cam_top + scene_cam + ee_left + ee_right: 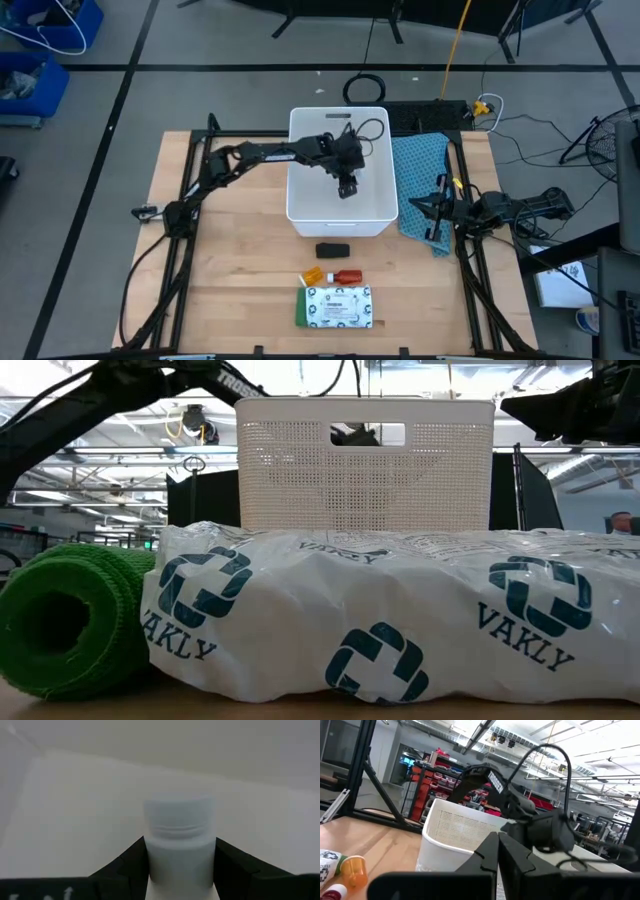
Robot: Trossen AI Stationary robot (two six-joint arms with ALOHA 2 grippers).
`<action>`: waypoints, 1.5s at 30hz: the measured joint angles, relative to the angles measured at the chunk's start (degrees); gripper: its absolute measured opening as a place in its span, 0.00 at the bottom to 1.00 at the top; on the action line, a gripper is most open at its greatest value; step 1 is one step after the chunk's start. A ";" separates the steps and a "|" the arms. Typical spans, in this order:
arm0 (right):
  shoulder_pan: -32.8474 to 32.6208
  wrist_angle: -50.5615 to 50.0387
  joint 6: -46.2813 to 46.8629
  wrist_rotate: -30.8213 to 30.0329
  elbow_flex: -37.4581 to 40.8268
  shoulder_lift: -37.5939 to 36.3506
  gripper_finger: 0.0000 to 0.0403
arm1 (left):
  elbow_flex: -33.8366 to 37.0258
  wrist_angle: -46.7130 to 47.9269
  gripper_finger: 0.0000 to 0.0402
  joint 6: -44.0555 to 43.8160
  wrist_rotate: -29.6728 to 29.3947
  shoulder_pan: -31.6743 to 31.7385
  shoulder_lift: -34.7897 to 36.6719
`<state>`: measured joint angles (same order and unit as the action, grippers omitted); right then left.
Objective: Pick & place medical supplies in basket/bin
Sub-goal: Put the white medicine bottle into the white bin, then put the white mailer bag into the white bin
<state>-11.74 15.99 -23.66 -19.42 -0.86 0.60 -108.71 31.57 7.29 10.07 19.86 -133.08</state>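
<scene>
Left hand (346,186), frame centre, inside white tub (300,200): closed on white bottle (179,847), visible only by wrist camera. Right hand (497,851): fingers together, empty. Packet (338,307), bottom centre, fills low view.

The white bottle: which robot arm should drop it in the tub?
Left. The left gripper already holds the white bottle between its fingers, over the inside of the white tub. The right gripper waits beside the tub over the blue-green cloth, holding nothing.
</scene>
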 joint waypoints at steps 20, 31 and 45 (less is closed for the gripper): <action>-0.01 0.00 0.44 0.00 0.00 0.00 0.00 | -0.02 1.71 0.62 2.29 0.56 -0.22 -1.55; -0.01 0.02 0.45 0.00 0.01 0.02 0.00 | -3.97 7.18 0.81 8.63 1.34 -1.83 8.30; 0.01 0.48 -0.17 -0.09 0.00 0.02 0.00 | 14.06 22.85 0.40 7.19 -5.28 -2.84 52.23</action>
<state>-11.73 16.47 -23.83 -19.51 -0.86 0.62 -94.64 54.42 14.48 4.78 17.02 -80.84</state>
